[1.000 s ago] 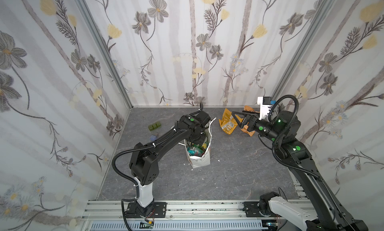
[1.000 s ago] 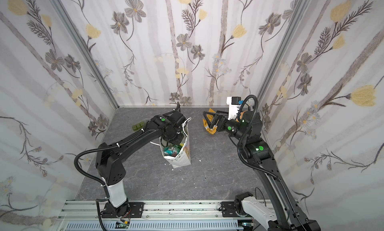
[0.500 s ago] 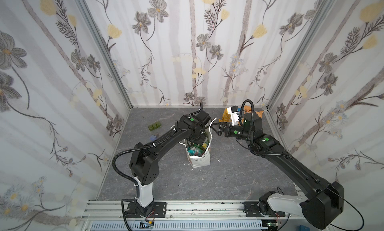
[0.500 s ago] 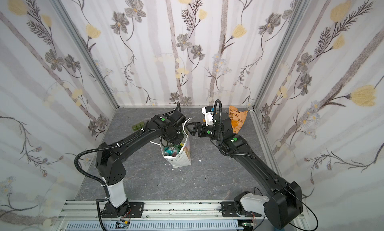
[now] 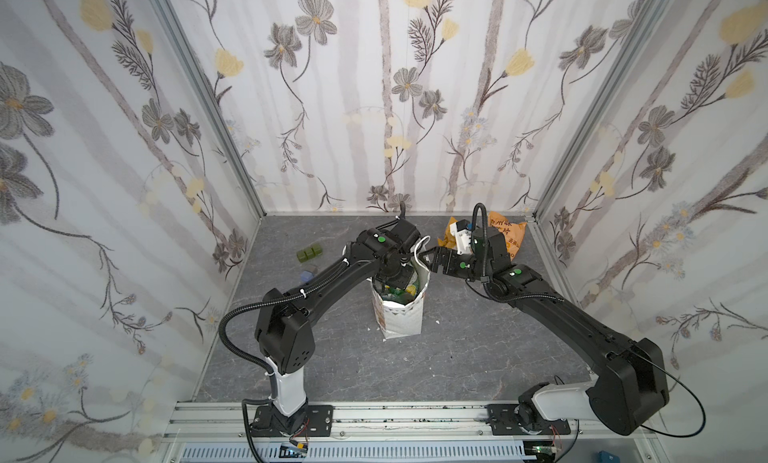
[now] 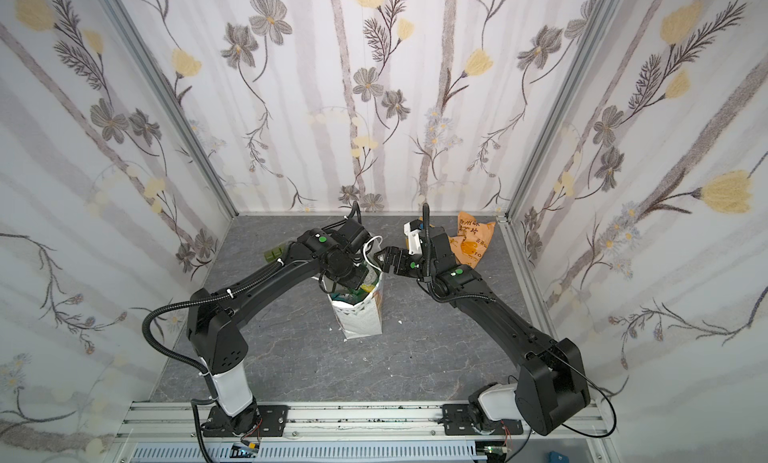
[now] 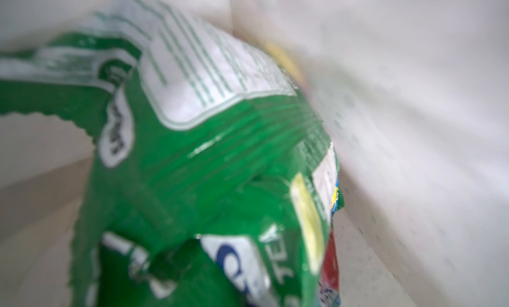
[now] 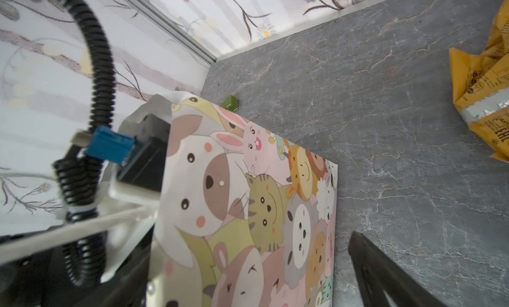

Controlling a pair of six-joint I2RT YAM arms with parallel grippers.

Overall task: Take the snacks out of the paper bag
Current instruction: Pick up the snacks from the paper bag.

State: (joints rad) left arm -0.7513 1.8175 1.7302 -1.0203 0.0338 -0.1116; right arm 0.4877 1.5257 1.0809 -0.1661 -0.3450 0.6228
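Note:
The white paper bag (image 5: 401, 319) (image 6: 361, 319) stands upright mid-table. My left gripper (image 5: 395, 278) (image 6: 349, 280) is down inside its mouth among green and yellow snacks (image 5: 405, 291). A green snack packet (image 7: 209, 159) fills the left wrist view between white bag walls (image 7: 413, 126); it bunches up where the hidden jaws are, shut on it. My right gripper (image 5: 430, 259) (image 6: 380, 257) (image 8: 248, 253) is open at the bag's rim by a cord handle, and the cartoon-animal side of the bag (image 8: 248, 195) lies between its fingers (image 8: 385, 278). Orange snack packets (image 5: 507, 232) (image 6: 473, 240) (image 8: 487, 85) lie at the back right.
Dark green blocks (image 5: 309, 253) (image 6: 272, 255) sit at the back left, one showing past the bag as a green block (image 8: 230, 103). A small bluish piece (image 5: 307, 274) lies near them. Walls close in the back and both sides.
My right arm has swung left from the orange packets at the back right to the bag's rim, staying open. The left arm and the bag have moved slightly.

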